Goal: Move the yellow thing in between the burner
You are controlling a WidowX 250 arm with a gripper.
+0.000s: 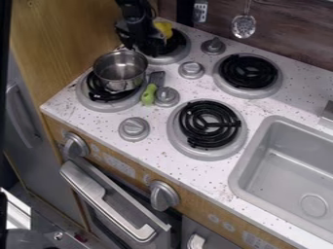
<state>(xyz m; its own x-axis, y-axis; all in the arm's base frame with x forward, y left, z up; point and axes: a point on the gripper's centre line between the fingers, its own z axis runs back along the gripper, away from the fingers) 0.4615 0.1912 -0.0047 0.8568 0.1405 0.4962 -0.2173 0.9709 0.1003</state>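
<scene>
Obs. from camera view. White speckled table (156, 151) spans the scene on a diag.; wood-faced front w/ oven door handle (104, 203) below it. Sink (250, 160), gray, set into the R side, cut off by the view's edge.

We count 4 burners, black coils in silver pans: front R (207, 125), back R (248, 73), front L (107, 105), back L (177, 56).

Black robot arm (134, 10) comes in at top edge, L of center. Its gripper (145, 40) hangs over the back L burner, covering part of the coil. State: we can't tell whether it is released, clenched or grasping.

Metal pot (121, 67) sits upright on front L burner, coil showing around its base. Skimmer (244, 26) hangs at the back wall, approx. behind the back R burner. Knobs (134, 129) stand on the table among the burners; more on the front panel.

Green-handled tool (149, 94) lies betw. front L burner and a small knob, handle end twd. us.

Yellow thing (164, 29): at the far side of the back L burner, just beside the gripper, partly hidden by it; contact w/ gripper, we can't tell. It's not in betw. the burners.
</scene>
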